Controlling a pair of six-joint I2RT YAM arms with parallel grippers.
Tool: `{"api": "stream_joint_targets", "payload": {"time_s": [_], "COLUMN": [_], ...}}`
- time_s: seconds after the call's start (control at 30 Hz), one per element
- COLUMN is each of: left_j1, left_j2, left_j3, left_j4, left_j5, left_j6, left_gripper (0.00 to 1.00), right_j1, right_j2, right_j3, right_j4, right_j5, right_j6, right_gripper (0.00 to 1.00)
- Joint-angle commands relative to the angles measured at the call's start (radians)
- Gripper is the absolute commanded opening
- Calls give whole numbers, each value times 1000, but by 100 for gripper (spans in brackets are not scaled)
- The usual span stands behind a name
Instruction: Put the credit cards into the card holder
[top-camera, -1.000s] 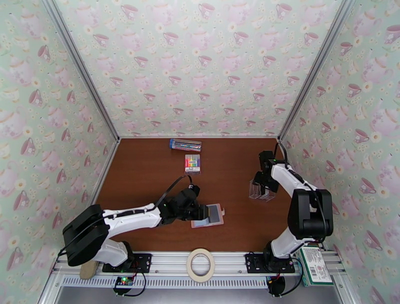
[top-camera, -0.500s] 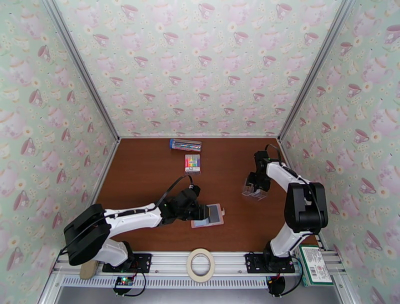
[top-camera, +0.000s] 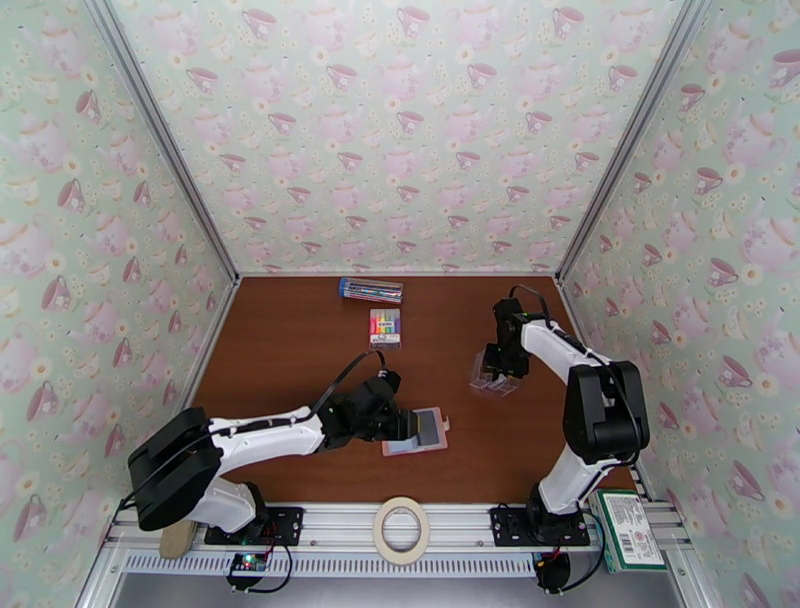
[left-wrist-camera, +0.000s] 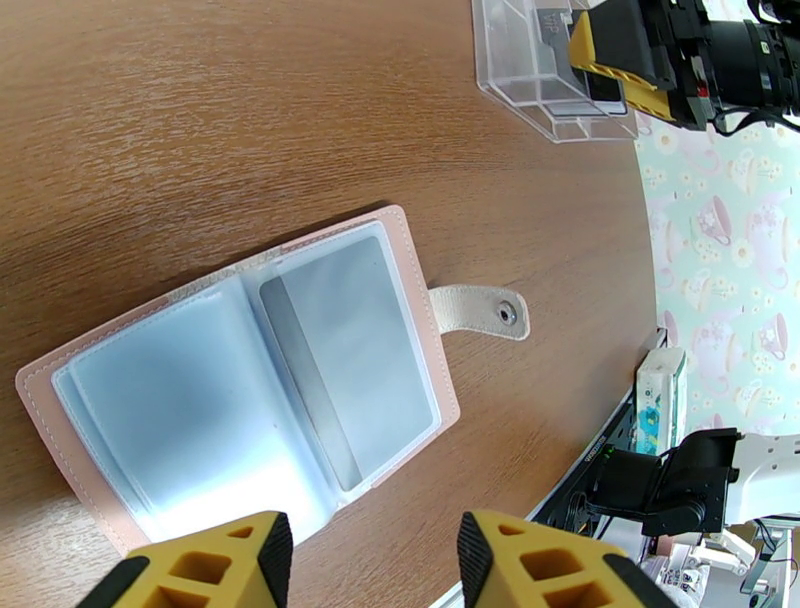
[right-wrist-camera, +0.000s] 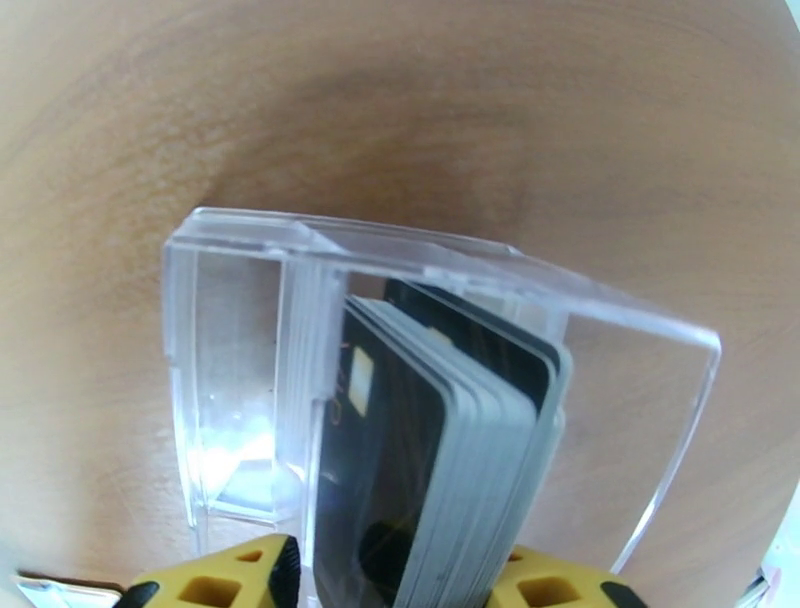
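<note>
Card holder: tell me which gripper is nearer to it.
Left. The left gripper hangs over one edge of the open card holder; the right gripper is across the table, at the clear box of credit cards.

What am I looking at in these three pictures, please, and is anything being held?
Two robot arms stand at the near edge of a brown table. One picture looks down from above; the other two come from cameras on each wrist. The left gripper is open over the card holder, which lies unfolded. The right gripper straddles the credit cards standing in a clear box; whether it grips them I cannot tell. A marker pack and a pen box lie further back.
</note>
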Motion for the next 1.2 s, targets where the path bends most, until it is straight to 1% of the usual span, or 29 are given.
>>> {"api": "stream_joint_targets", "payload": {"time_s": [0.0,0.23,0.33,0.4,0.43,0.57,0.67,0.73,0.87,1.03,1.17], "left_j1": [4,4,4,4,4,5,4,4,4,4,3], "left_j2": [22,10,7,8,8,10,8,5,0,5,2], "left_j3": [17,11,8,8,8,10,10,8,4,10,8], "left_j4": [9,2,3,3,5,7,6,6,6,6,1], "left_j5": [22,16,14,14,16,17,17,14,10,14,10], "left_j6": [15,14,14,13,13,13,13,13,11,9,12], "left_gripper": [51,51,51,51,51,51,51,51,51,51,51], "right_j1": [9,14,18,21,22,22,22,22,22,22,22], "right_j2": [-10,-22,-25,-30,-32,-43,-79,-106,-120,-70,-40], "right_j3": [19,8,2,-3,-3,4,13,28,60,69,70], "right_j4": [-58,-47,-45,-47,-52,-59,-53,-59,-79,-85,-78], "right_j5": [56,27,19,43,58,90,45,40,112,99,128], "right_j6": [-28,-77,-94,-101,-103,-86,-68,-51,-41,-31,-31], "right_gripper": [43,40,41,42,43,54,59,62,67,65,65]}}
